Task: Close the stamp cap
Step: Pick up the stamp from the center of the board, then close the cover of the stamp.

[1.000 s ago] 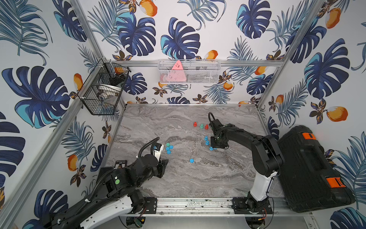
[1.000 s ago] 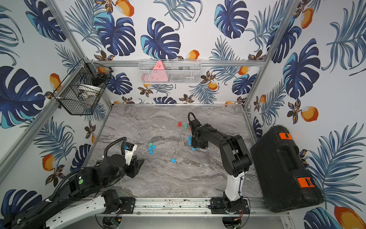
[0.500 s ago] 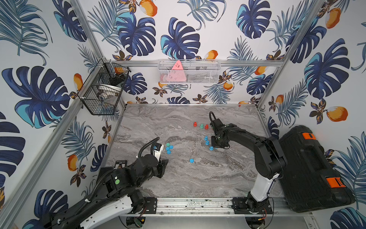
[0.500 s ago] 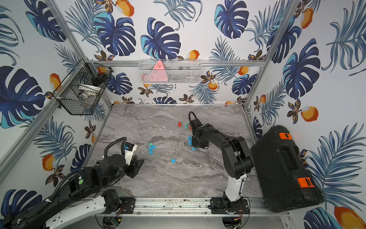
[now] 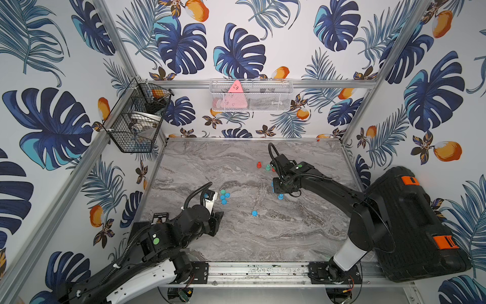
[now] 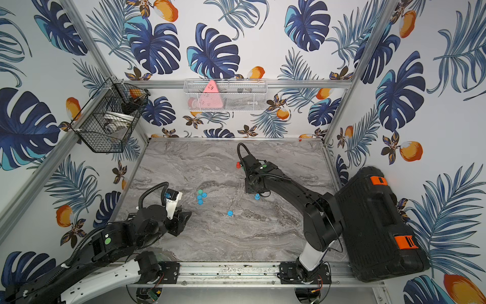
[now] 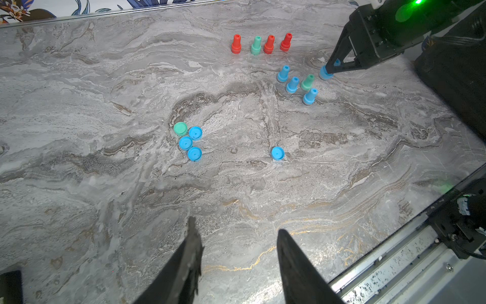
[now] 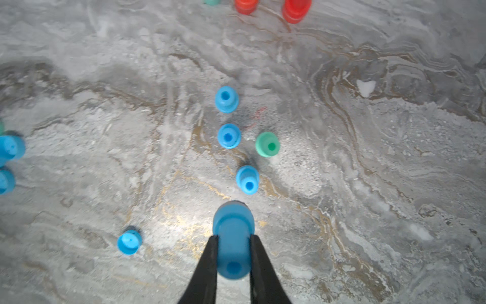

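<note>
Gripping a blue stamp [image 8: 232, 237], right jaws stand well inside the table [image 5: 263, 237].

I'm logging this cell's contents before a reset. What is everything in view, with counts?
red stamps: 3, red, upright in the far row
green stamps: 2, green, one in that row, one in the blue group
free blue stamps: 3, blue, upright, grouped mid-table
held blue stamp: 1, blue, in the right gripper
blue caps: 4, blue, three clustered, one apart
green cap: 1, green, in that cluster
wire basket: 1, black, left wall
mesh basket: 1, white, back wall
pink triangle: 1, pink, in the mesh basket
case: 1, black, right of the table
table: 1, grey marble
left gripper: 1, black, open, empty
right gripper: 1, black, shut on the held blue stamp
</note>
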Available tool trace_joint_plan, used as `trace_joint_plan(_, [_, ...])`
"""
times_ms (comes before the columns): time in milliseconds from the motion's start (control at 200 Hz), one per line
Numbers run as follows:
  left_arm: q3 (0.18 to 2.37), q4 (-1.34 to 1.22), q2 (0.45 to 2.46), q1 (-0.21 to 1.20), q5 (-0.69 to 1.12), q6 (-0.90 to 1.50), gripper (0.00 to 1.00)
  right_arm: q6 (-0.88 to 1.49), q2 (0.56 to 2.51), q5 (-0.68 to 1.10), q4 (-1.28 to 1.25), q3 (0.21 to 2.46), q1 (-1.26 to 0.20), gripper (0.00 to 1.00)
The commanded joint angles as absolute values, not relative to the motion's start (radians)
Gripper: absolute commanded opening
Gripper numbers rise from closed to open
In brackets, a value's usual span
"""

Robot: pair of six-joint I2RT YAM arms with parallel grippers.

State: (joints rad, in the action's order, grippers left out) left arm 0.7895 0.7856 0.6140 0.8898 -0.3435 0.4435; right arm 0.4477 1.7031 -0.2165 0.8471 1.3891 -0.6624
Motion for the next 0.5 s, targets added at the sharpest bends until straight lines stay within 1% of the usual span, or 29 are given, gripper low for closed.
trace_joint_plan(0, [0.788, 0.767, 0.614, 0.891, -0.351, 0.439, 0.51, 0.482, 1.728, -0.226, 0.89, 1.422, -0.726, 0.21])
trace_joint_plan(250, [0.787, 0.769, 0.609, 0.891, -0.353, 0.44, 0.51, 0.509, 1.86, -0.212, 0.875, 1.474, -0.857, 0.21])
trace_joint_plan(490, [0.787, 0.77, 0.607, 0.891, -0.353, 0.44, 0.51, 0.524, 1.941, -0.192, 0.838, 1.478, -0.891, 0.2])
